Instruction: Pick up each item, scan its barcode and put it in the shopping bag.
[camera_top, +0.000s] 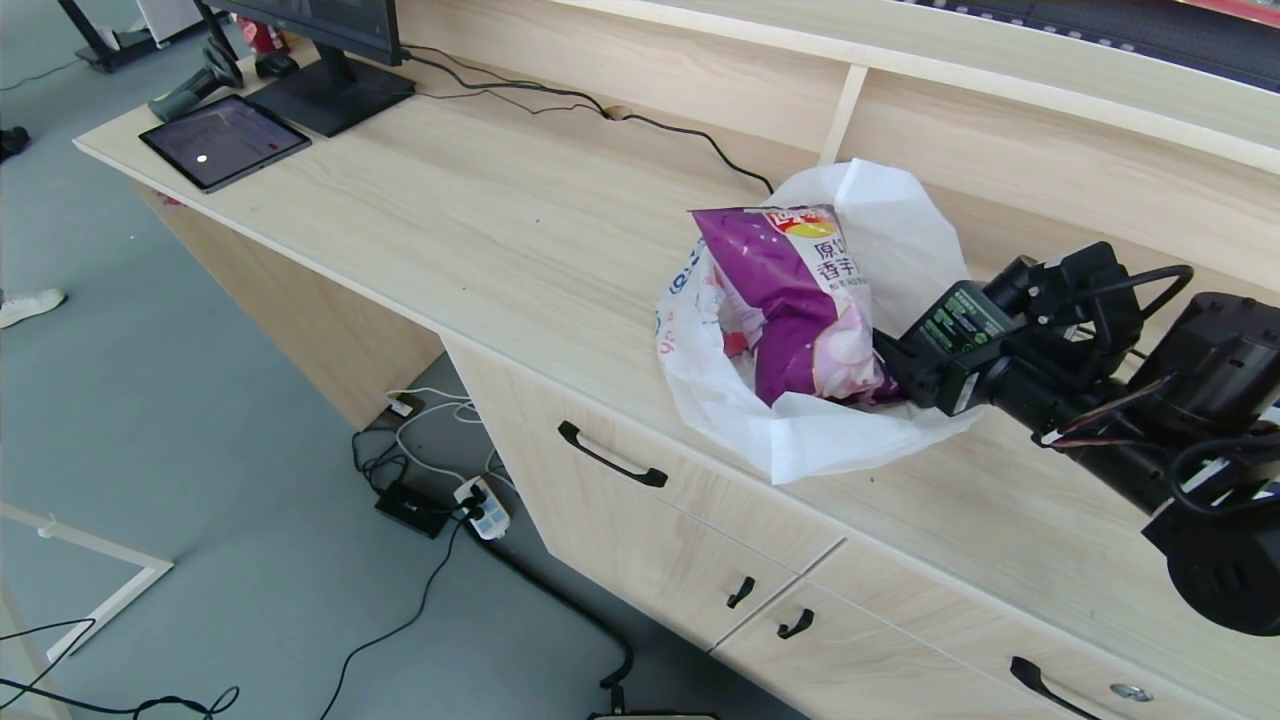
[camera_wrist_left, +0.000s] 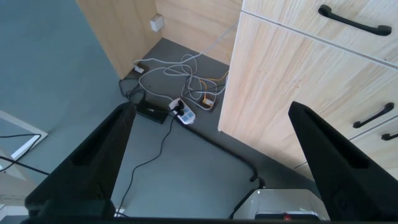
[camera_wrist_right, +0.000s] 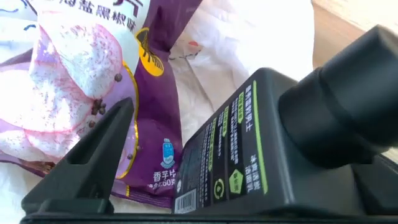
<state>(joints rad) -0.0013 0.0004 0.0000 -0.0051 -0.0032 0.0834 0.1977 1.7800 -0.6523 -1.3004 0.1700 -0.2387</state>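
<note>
A white shopping bag (camera_top: 800, 440) stands open on the wooden counter (camera_top: 480, 230) with a purple chip packet (camera_top: 800, 300) sticking out of it. My right gripper (camera_top: 915, 365) is at the bag's right rim, open around a black bottle with a green label (camera_top: 955, 325). Up close, the bottle (camera_wrist_right: 249, 155) lies across that gripper (camera_wrist_right: 242, 143), right beside the chip packet (camera_wrist_right: 81, 68) and over the bag's white plastic (camera_wrist_right: 249, 43). My left gripper (camera_wrist_left: 211, 112) hangs open and empty beside the counter's drawers (camera_wrist_left: 311, 74), above the floor.
A tablet (camera_top: 225, 140), a monitor stand (camera_top: 330, 95) and a hand-held scanner (camera_top: 195, 85) sit at the counter's far left end. A black cable (camera_top: 640, 120) runs along the back wall. Cables and a power strip (camera_top: 480, 505) lie on the floor.
</note>
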